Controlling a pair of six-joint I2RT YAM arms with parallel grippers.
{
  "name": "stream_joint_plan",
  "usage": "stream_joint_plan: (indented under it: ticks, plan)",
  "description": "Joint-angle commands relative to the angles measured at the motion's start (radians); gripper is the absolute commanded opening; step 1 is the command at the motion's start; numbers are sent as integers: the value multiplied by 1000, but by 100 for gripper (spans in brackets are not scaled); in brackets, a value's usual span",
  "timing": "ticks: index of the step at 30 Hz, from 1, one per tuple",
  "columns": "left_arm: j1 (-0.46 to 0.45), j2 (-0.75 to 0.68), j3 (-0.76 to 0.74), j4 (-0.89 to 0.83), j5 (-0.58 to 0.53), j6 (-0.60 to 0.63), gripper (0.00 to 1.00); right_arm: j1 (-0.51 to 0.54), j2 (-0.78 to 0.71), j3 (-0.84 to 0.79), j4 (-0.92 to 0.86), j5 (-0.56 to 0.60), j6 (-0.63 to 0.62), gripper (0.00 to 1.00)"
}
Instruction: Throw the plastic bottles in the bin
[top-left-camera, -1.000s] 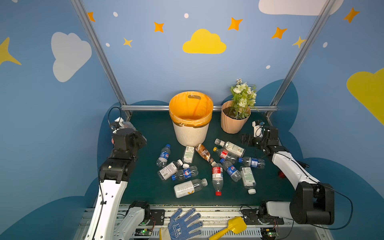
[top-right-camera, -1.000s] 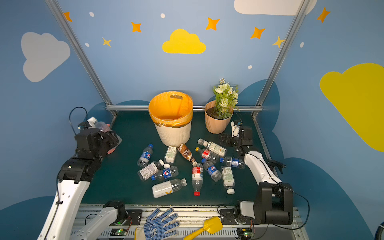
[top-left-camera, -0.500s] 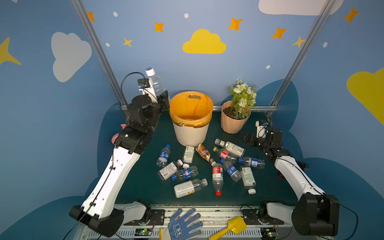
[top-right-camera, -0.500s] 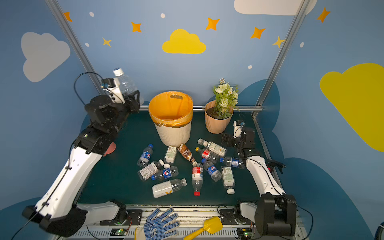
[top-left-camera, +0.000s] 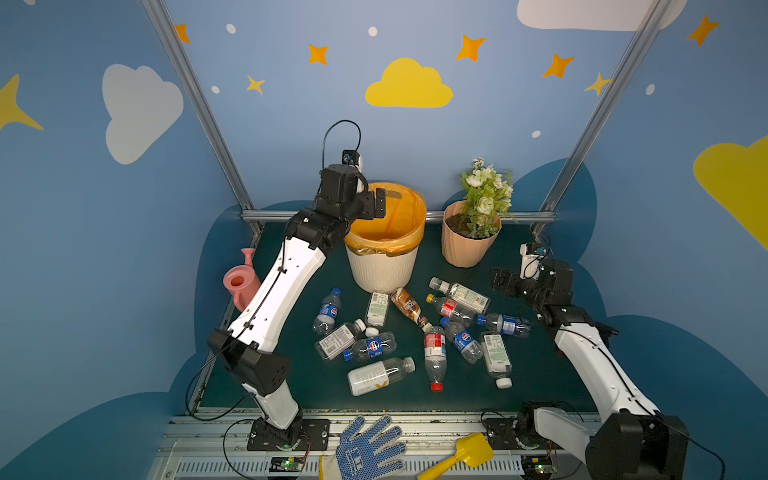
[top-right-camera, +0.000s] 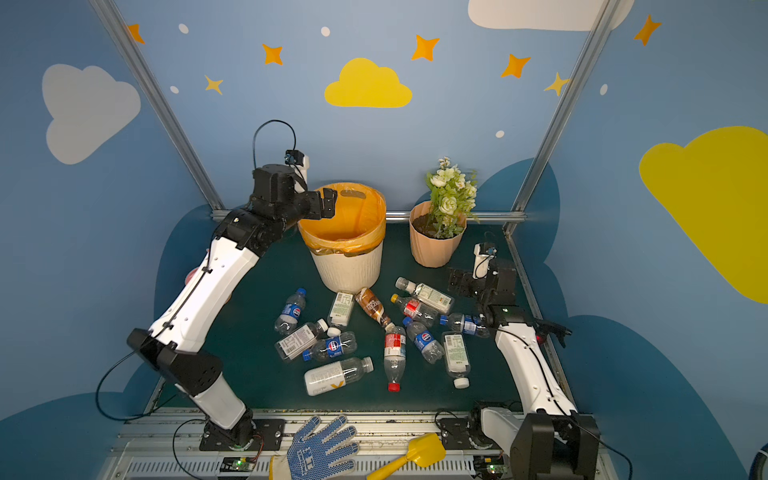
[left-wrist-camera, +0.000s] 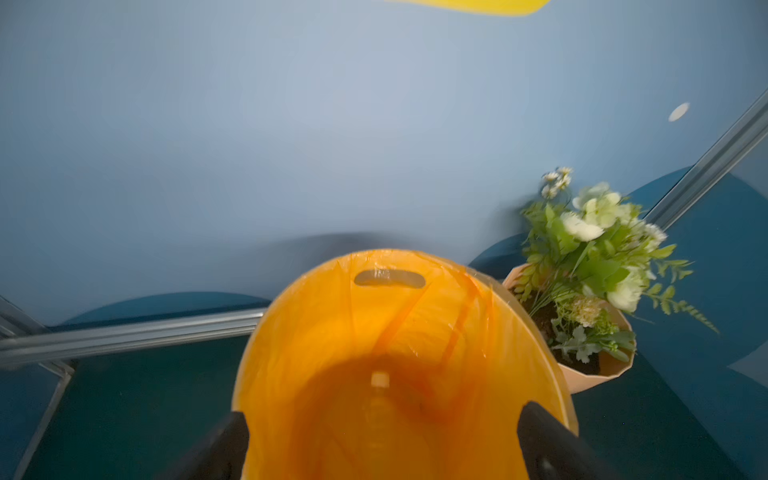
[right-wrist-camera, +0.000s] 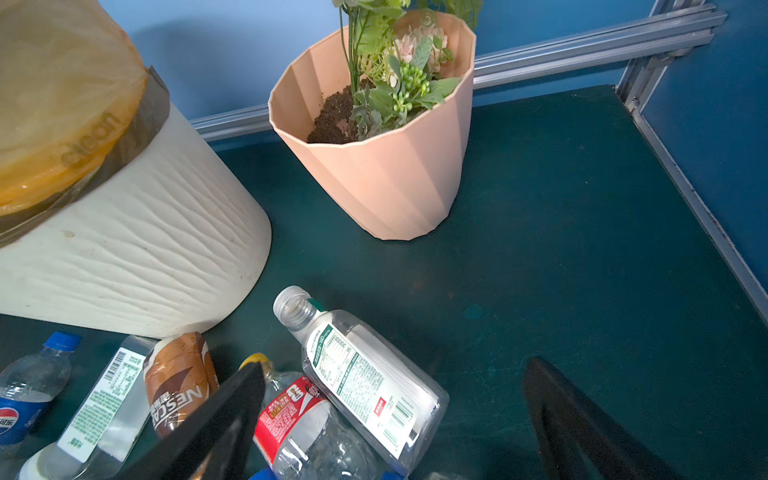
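Observation:
The bin (top-left-camera: 382, 270) (top-right-camera: 347, 270), cream-white with an orange liner, stands at the back middle of the green table. My left gripper (top-left-camera: 376, 203) (left-wrist-camera: 385, 411) hangs open over its near-left rim. Below the spread fingers, a clear white-capped bottle (left-wrist-camera: 379, 399) lies blurred inside the liner. Several plastic bottles (top-left-camera: 434, 349) (top-right-camera: 424, 340) lie scattered in front of the bin. My right gripper (top-left-camera: 500, 282) (right-wrist-camera: 397, 368) is open well above the table, near the right end of that pile. An uncapped white-labelled bottle (right-wrist-camera: 365, 374) and a red-labelled one (right-wrist-camera: 291, 415) lie on the table well below and beyond its fingers, ungripped.
A peach flowerpot (top-left-camera: 467, 245) (right-wrist-camera: 395, 166) with white flowers stands right of the bin. A pink watering can (top-left-camera: 241, 284) sits at the left edge behind my left arm. A blue glove (top-left-camera: 368, 449) and a yellow scoop (top-left-camera: 461, 455) lie on the front rail.
My left arm swung from the table's left side up to the bin with a clear bottle. Its jaws have opened and the bottle is now inside the bin. The right gripper barely moved.

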Motion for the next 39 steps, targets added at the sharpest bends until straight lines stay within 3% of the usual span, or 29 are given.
stream_joint_plan:
  ticks: [1, 9, 16, 26, 39]
  plan:
    - [-18, -210, -136, 185, -40, 42, 100, -5, -16, -24, -9, 15, -3, 96]
    - [-23, -358, -332, 44, -124, 50, 100, -7, 34, -6, 14, -18, 22, 96]
    - [-23, -431, -514, -137, -118, 41, 100, -8, 48, -4, -2, -20, 30, 96]
    - [-47, -380, -665, -444, -1, 6, 100, -8, 76, 10, 8, -18, 62, 96]
    - [-126, -187, -664, -706, -12, 116, 98, -8, 76, 11, -20, -7, 59, 96]
